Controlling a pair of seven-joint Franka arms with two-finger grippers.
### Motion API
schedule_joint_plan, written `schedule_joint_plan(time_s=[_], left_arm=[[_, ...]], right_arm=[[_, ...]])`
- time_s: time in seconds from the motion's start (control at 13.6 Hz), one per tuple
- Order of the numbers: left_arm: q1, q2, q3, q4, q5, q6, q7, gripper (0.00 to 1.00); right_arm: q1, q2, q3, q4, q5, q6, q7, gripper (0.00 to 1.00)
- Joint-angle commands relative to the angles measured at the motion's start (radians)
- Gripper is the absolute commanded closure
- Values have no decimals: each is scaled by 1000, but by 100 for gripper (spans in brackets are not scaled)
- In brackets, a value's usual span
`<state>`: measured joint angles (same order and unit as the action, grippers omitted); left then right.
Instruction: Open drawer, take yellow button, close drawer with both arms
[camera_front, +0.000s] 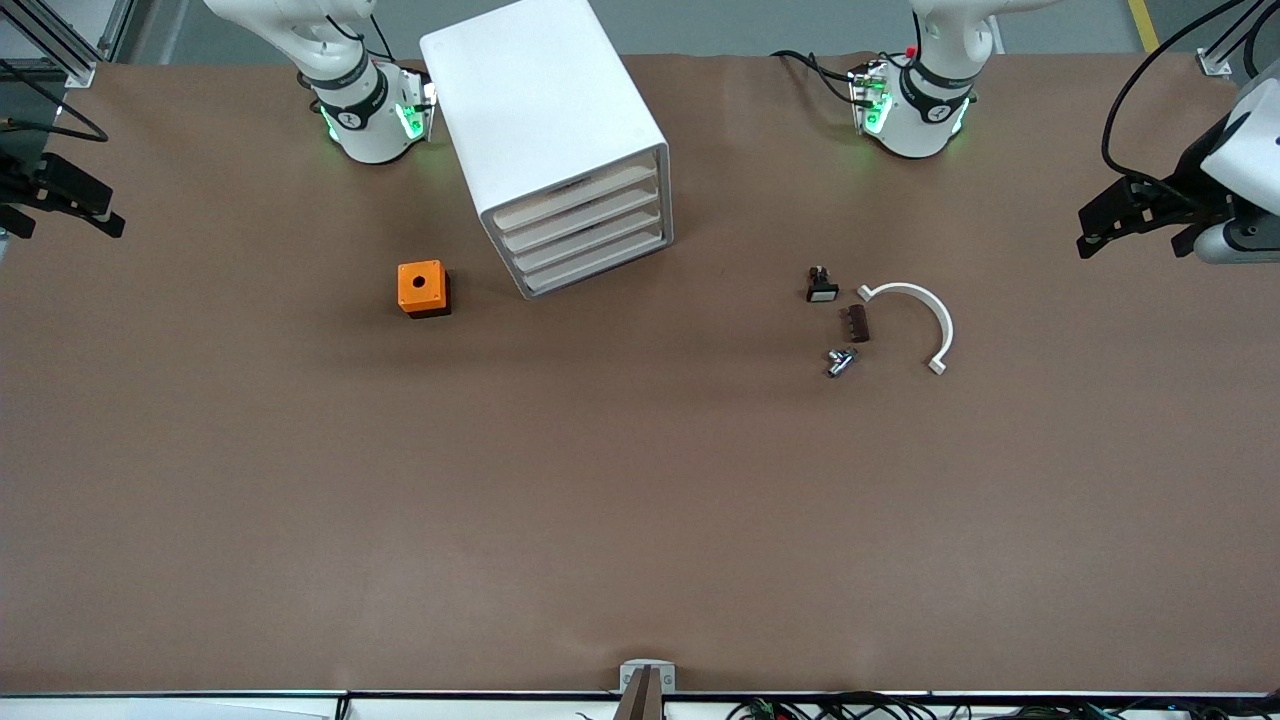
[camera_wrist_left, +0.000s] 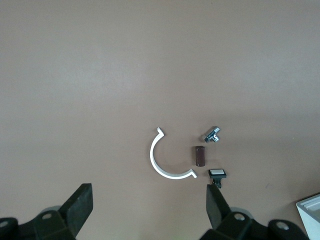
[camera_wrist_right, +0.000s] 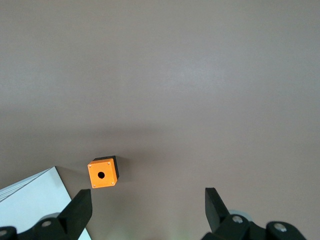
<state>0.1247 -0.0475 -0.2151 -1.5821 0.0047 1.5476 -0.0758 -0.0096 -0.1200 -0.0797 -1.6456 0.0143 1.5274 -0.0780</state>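
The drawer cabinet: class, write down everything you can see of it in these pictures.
The drawer cabinet is a big white boxy unit, smooth and plastic-looking, with rounded edges. Its front holds four shallow off-white drawers stacked one above another, all alike and all shut. It stands upright on the brown table, turned at an angle to the table's edges, between the two arm bases. The orange box lies beside it, toward the right arm's end, apart from it. Neither claw touches the cabinet.

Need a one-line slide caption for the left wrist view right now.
Left gripper, open, hangs over bare table above a white half-ring, brown block, metal fitting and black switch piece.
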Motion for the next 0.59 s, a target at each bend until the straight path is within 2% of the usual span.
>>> schedule_joint_plan(time_s=[0.0,0.3,0.52], left_arm=[[9,0,-4,14,-12,-21,15,0],[9,6,-3,28,3,-24,7,0],[10,66,-6,27,-15,-24,22,0]], right_arm=[[-6,-17,-3,-17,45,5,-9,0],[-4,-17,-3,-17,44,7,-14,0],[-3,-17,-2,-17,32,22,-17,0]])
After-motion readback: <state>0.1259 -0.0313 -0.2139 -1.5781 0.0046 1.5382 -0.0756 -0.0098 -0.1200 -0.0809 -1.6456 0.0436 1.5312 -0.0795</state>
